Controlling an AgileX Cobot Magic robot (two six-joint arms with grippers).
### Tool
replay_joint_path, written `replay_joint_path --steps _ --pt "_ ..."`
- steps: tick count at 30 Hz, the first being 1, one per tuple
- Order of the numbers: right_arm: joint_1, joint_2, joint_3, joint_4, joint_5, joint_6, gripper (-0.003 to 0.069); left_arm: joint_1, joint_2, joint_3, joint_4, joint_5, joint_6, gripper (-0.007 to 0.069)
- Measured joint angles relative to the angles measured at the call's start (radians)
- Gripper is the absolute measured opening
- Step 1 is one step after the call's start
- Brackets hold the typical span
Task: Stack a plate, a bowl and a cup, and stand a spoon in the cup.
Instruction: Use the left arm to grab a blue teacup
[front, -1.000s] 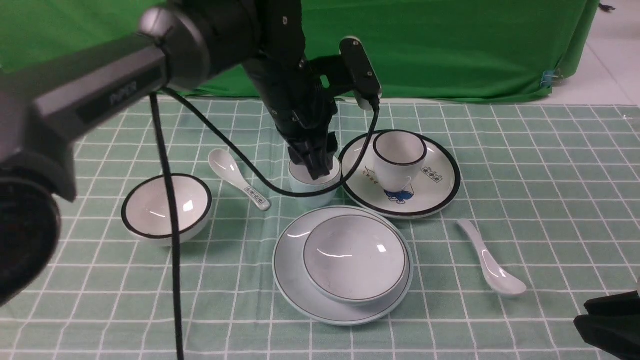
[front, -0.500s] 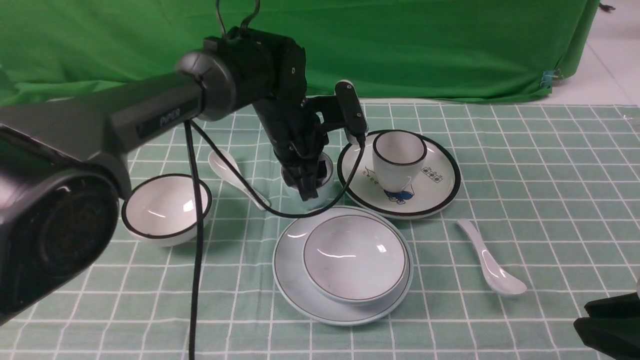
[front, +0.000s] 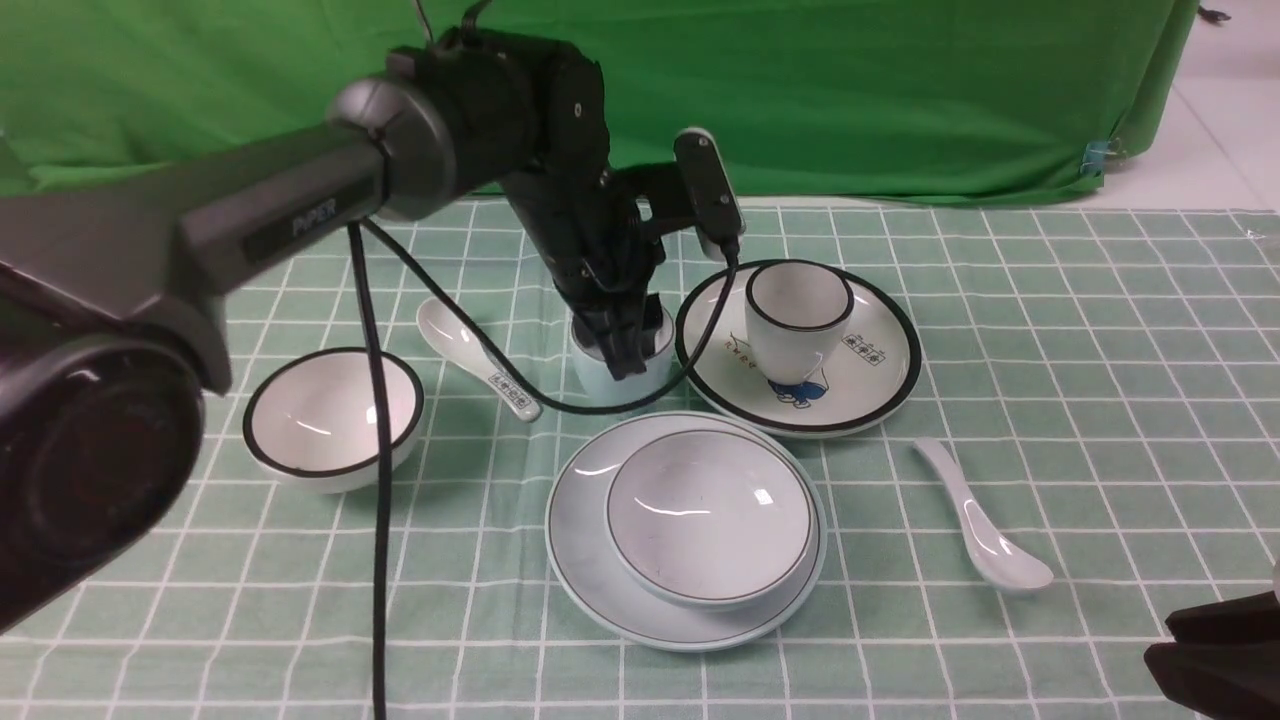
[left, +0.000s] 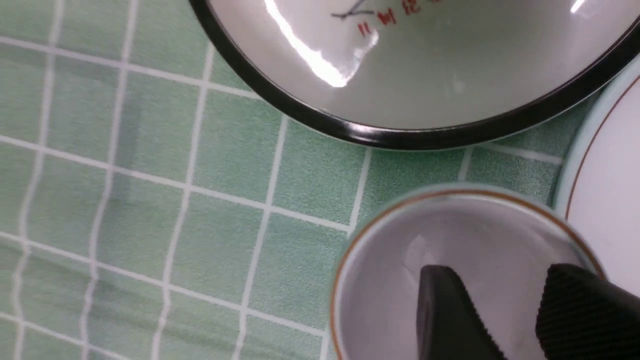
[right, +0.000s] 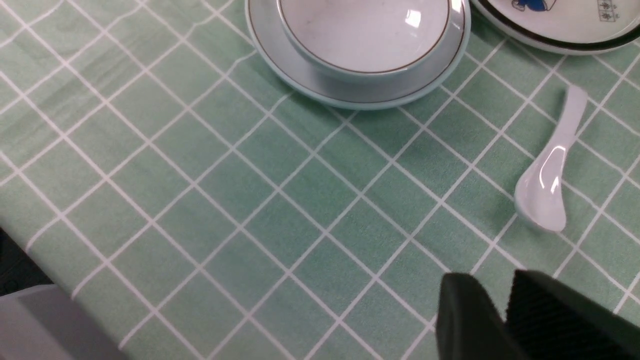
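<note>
Green checked cloth (front: 1050, 330) covers the table in front of me. My left gripper (front: 625, 355) points down into the cup (front: 610, 385), which is just behind the plate (front: 580, 560), between the printed spoon (front: 480, 360) and the black-rimmed plate (front: 880, 380). In the left wrist view one finger (left: 450, 320) is inside the cup and the other is over its rim. There is a gap between them, and I cannot tell if they are pinching the cup's wall. The bowl (front: 710, 520) sits in the middle of the plate, close to me. The spoon (front: 985, 530) lies flat on the cloth to the right of the plate, scoop end toward me, touching nothing. My right gripper (right: 495, 287) hangs high over bare cloth near that spoon. Its fingers look close together with nothing in them, but I cannot tell if they meet. A black-rimmed cup (front: 795, 320) stands on the black-rimmed plate, and a black-rimmed bowl (front: 330, 415) sits off to the left.
</note>
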Motion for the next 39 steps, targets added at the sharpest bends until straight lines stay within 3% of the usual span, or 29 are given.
replay_joint_path --steps 9,16,21,28,34,39 --pt "0.000 0.000 0.000 0.000 0.000 -0.002 0.0174 0.000 -0.098 -0.001 -0.065 0.117 0.000 0.0301" --pt "0.000 0.000 0.000 0.000 -0.005 -0.011 0.0174 0.000 -0.093 -0.001 -0.078 0.188 0.055 0.0451" --pt "0.000 0.000 0.000 0.000 -0.005 -0.011 0.0174 0.000 -0.071 -0.001 -0.080 0.182 0.130 0.0479" --pt "0.000 0.000 0.000 0.000 -0.004 -0.014 0.0174 0.000 -0.024 -0.001 -0.080 0.166 0.187 0.0422" --pt "0.000 0.000 0.000 0.000 -0.004 -0.015 0.0174 0.000 0.028 -0.001 -0.075 0.131 0.209 0.0328" --pt "0.000 0.000 0.000 0.000 -0.004 -0.021 0.0174 0.000 0.051 -0.001 -0.062 0.136 0.206 0.0133"
